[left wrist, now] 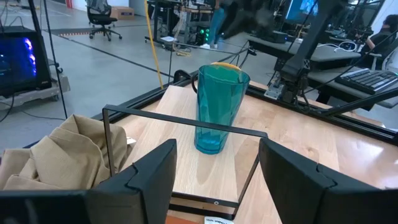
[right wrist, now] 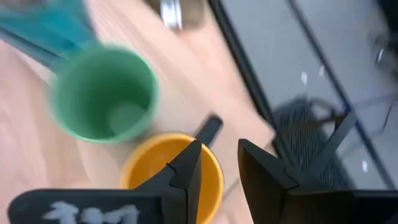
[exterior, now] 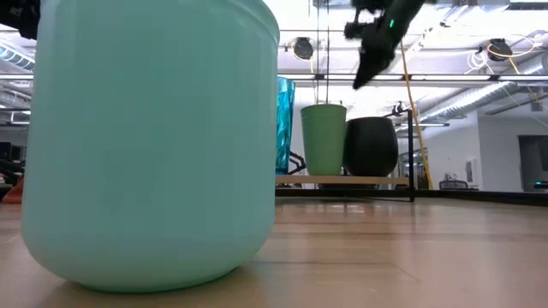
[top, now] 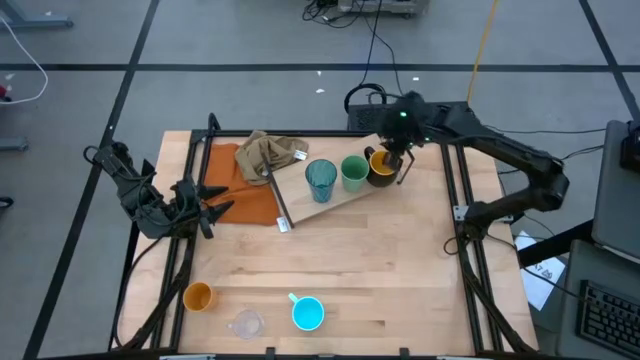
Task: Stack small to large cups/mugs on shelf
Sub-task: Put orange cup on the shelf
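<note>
My right gripper (top: 400, 160) hovers over black mug (top: 381, 168), upper centre of high view, on shelf (top: 345, 195); fingers slightly parted, gripping nothing. Mug looks rigid, glossy, likely slippery; rim or handle best hold.

robotics lab: office chair (left wrist: 102, 14), monitors (left wrist: 18, 56), keyboard (left wrist: 371, 79), floor cables (top: 375, 45), exposed ceiling ducts (exterior: 467, 98).

six cups (top: 322, 180), one shelf (top: 303, 199), one orange cloth (top: 243, 193), one beige rag (top: 266, 155)
</note>
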